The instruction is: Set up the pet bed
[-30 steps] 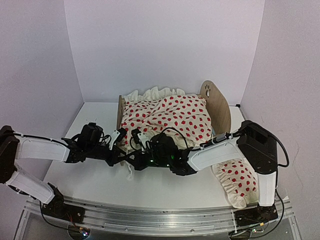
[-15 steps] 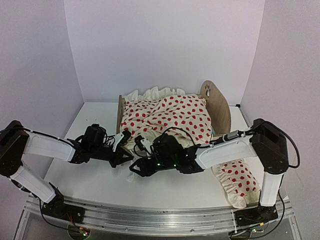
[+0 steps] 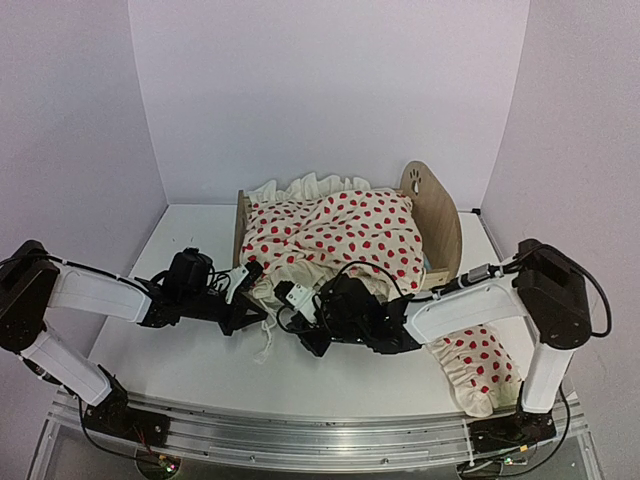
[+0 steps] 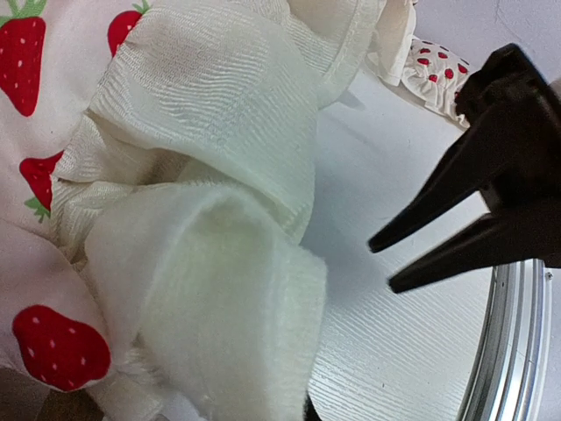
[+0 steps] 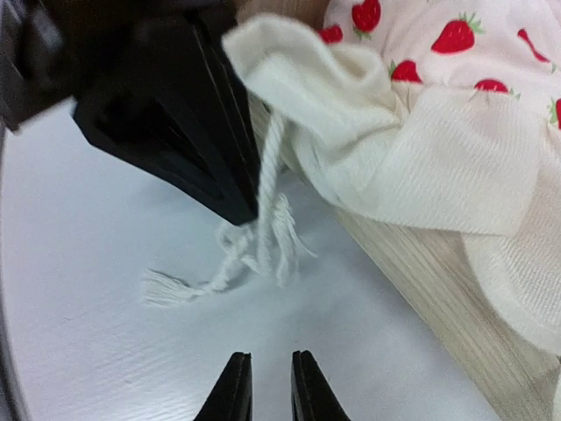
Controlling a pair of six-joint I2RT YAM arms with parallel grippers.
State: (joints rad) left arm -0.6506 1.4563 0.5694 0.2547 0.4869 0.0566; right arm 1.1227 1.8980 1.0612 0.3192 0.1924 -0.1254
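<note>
Right claw drawn back, left claw pinching white cord

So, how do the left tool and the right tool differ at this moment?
The left tool is shut on a white cord; the right tool holds nothing. The left tool's jaws are closed, while the right tool's stand slightly apart. Both are black and sit by the near corner of the pet bed, over the table.
</note>
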